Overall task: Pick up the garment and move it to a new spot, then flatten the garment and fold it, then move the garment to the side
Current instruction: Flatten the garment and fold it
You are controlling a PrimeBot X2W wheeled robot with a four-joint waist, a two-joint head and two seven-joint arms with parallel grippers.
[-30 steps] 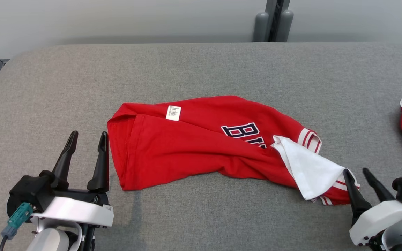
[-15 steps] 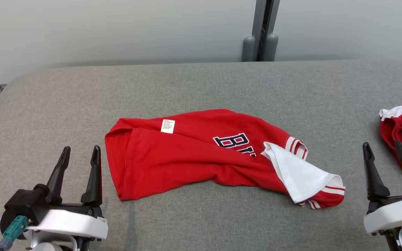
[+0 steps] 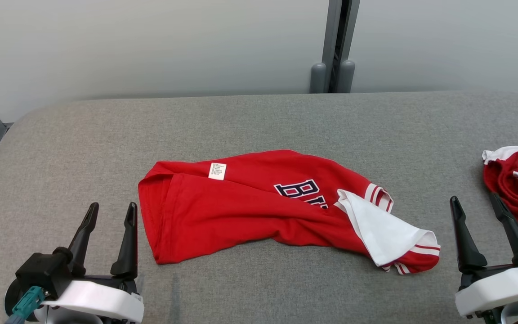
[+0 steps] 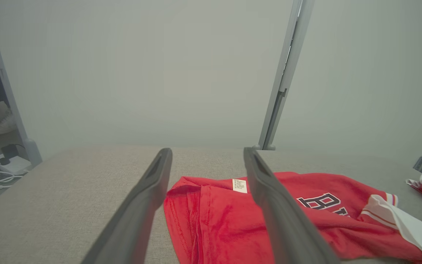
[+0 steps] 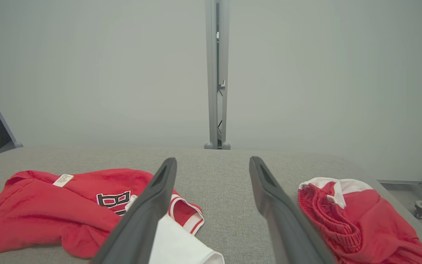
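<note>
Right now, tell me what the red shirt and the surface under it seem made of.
The red shirt looks like soft knit cloth, probably cotton jersey, matte: it creases limply and shows stitched hems. The surface: grey woven upholstery fabric, matte, finely heathered.

Red garment with white-striped sleeve, grey table

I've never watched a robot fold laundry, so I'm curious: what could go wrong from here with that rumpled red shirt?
The red fabric T-shirt lies bunched, with a white flap turned over at one end. A grab there might lift only one layer and leave the folds skewed. A second crumpled red-and-white garment sits close beside the open right jaws, so they might snag it by mistake.
</note>
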